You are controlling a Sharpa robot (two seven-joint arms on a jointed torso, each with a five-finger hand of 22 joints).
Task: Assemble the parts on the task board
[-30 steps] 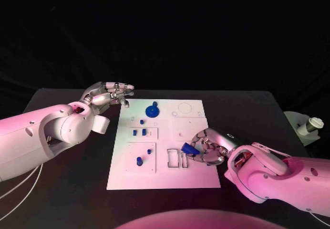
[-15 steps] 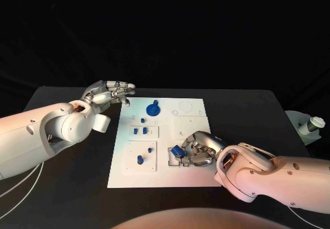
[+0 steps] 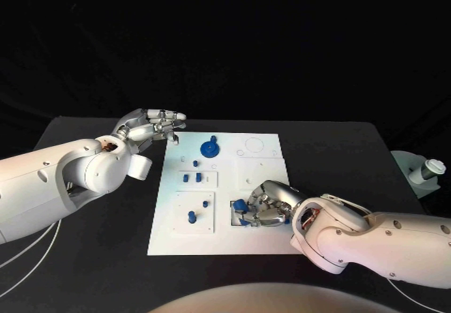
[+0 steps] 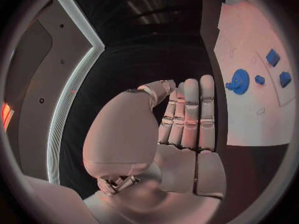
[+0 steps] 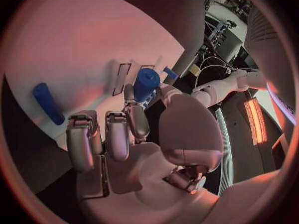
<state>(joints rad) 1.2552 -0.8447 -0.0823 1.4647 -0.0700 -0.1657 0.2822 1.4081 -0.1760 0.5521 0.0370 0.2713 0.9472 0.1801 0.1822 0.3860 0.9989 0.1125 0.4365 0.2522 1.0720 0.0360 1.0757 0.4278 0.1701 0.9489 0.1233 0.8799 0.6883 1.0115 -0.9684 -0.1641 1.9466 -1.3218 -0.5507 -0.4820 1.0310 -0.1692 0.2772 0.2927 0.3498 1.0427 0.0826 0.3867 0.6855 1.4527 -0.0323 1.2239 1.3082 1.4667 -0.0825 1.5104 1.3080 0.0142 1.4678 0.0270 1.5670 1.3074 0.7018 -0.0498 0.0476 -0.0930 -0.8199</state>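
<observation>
My right robot hand (image 3: 266,203) pinched a blue part (image 3: 242,206) over the rectangular slots near the front of the white task board (image 3: 225,242). My left robot hand (image 3: 150,126), fingers together and holding nothing, hovered off the board's far left corner above the tabletop (image 3: 94,248).

right hand: the right hand (image 3: 268,203) moved from the task board's (image 3: 263,244) right edge inward across the board, ending over the rectangular slots (image 3: 240,215) near the board's middle.
blue part: the blue part (image 3: 242,206) held in its fingers travelled with the hand and came down to the slots; in the right wrist view it sat by them (image 5: 146,83).
right arm: reached farther over the board's lower right corner.
</observation>
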